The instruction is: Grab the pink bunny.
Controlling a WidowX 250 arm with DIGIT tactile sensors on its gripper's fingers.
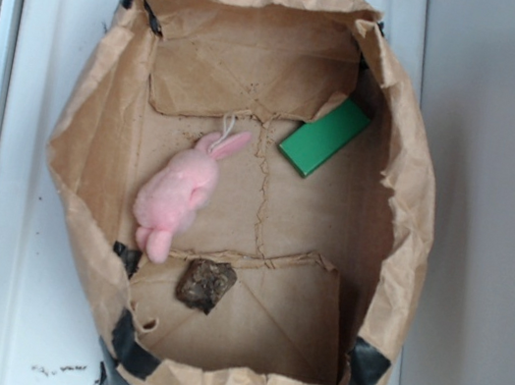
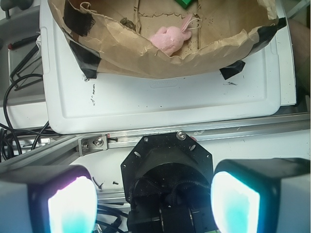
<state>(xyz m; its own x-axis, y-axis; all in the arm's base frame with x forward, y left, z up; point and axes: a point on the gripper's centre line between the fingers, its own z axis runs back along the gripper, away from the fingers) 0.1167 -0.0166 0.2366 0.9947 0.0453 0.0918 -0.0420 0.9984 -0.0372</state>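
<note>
Lying on its side at left of centre in the exterior view, the small fluffy pale-pink plush bunny [image 1: 177,195] rests on the creased floor of a large brown paper bag [image 1: 412,210] rolled open into a shallow tub. Its long ears and white string loop point toward the upper right of that frame, its stubby feet toward the lower left. Just below it sits a dark brown lump [image 1: 205,284], near but apart; a flat green rectangular block [image 1: 324,137] leans in the upper right corner of the bag, well apart from the toy. The bag stands on a white plastic board [image 1: 50,66].

No arm shows in the exterior view. In the wrist view the gripper [image 2: 151,199] fills the bottom of the frame, its two pale glowing pads [image 2: 73,206] set wide apart with nothing between them. The bunny appears small at top centre there, beyond the bag's near wall and a metal rail [image 2: 233,131].

By my judgement the task is at its very start: the approach has not begun. The next move calls for travelling over the rail and the bag's rim, coming down inside without snagging the paper wall, and centring the spread jaws across the plump body rather than the thin ears, clear of the brown lump.
</note>
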